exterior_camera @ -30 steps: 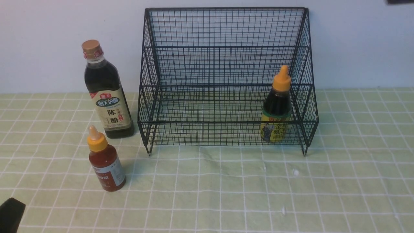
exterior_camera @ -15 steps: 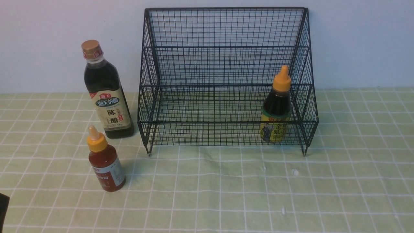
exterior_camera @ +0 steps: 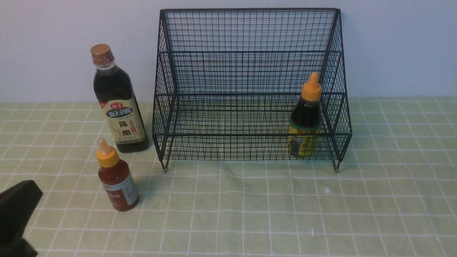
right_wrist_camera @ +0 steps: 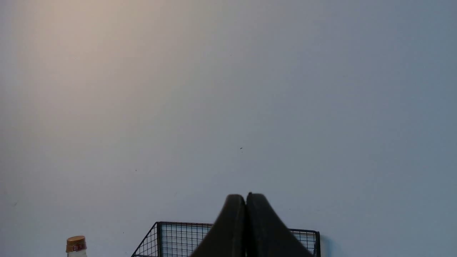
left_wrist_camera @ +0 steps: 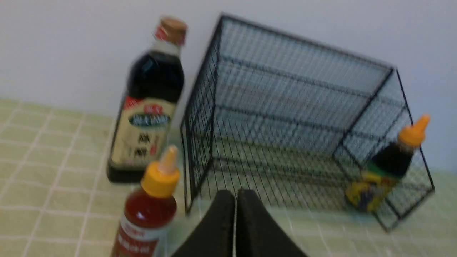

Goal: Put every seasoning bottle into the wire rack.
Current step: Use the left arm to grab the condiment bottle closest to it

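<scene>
At the near left edge of the worktop point(exterior_camera: 250, 214) sits the left claw point(left_wrist_camera: 235, 194), its two jaws pressed together and holding nothing. The right claw point(right_wrist_camera: 245, 198) is closed and empty too. It does not appear in the front view, and its own camera sees mostly the wall.

Just ahead of the left claw, a little to its right, the small red-sauce bottle point(exterior_camera: 117, 182) stands upright with its long axis vertical and its nozzle up. I think the tall vinegar bottle is the next one to take, and the left arm is clearly the nearer one. The jaws would need to open first.

Behind the red-sauce bottle stands the tall vinegar bottle point(exterior_camera: 119, 107), close beside the left wall of the wire rack point(exterior_camera: 250, 53) but outside it. Farthest away, the dark-sauce bottle point(exterior_camera: 305, 121) already stands upright in the lower step, at the rack's right end.
</scene>
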Controlling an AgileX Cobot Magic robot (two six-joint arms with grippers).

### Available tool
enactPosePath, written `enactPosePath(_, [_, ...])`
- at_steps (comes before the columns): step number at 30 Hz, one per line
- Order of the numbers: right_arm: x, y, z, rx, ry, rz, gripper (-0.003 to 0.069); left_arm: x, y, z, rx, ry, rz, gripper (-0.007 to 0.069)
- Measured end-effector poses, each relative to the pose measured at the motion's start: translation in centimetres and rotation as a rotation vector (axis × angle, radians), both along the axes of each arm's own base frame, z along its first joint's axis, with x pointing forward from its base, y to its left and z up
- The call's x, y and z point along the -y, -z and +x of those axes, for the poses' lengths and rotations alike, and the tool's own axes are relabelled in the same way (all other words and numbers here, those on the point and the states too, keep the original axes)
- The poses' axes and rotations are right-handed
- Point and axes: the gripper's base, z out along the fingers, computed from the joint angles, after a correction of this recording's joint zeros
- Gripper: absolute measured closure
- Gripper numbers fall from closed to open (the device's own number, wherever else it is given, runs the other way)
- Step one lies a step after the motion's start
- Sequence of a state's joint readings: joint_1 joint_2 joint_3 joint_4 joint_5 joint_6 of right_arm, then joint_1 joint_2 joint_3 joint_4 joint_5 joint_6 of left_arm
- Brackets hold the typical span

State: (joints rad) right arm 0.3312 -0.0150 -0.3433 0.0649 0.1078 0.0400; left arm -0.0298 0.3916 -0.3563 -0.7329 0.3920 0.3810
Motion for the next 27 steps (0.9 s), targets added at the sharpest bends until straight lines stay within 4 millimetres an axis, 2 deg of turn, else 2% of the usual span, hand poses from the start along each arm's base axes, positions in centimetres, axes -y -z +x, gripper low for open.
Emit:
enactPosePath(5, [0.0,0.0,0.0,0.003,0.000,0.001,0.0672,0.8,-1.8,4.7,-0.336,0.168,0.189,0.0631])
enactPosePath(6, [0.0,0.0,0.0,0.004,0.000,0.001,0.0672,0.8,-2.3,6.3,-0.426,0.202,0.240,0.0631])
enactPosePath(9, [0.0,0.0,0.0,0.005,0.000,0.002,0.0672,0.6,-3.4,8.9,-0.537,0.235,0.314,0.0631])
enactPosePath(11, [0.0,-0.1,0.0,0.006,0.000,0.002,0.0672,0.4,-4.7,11.4,-0.576,0.246,0.363,0.0631])
enactPosePath(18, [0.0,-0.1,0.0,0.006,0.000,0.002,0.0672,0.2,-6.6,15.8,-0.529,0.251,0.456,0.0624])
enactPosePath(20, [0.0,-0.1,0.0,0.006,0.000,0.002,0.0672,0.1,-6.6,16.4,-0.522,0.250,0.476,0.0615])
enactPosePath(23, [0.0,-0.1,0.0,0.006,0.000,0.002,0.0672,-0.1,-5.9,18.0,-0.513,0.243,0.505,0.0539])
enactPosePath(27, [0.0,-0.1,0.0,0.006,0.000,0.002,0.0672,-0.1,-4.0,19.6,-0.556,0.252,0.511,0.0365])
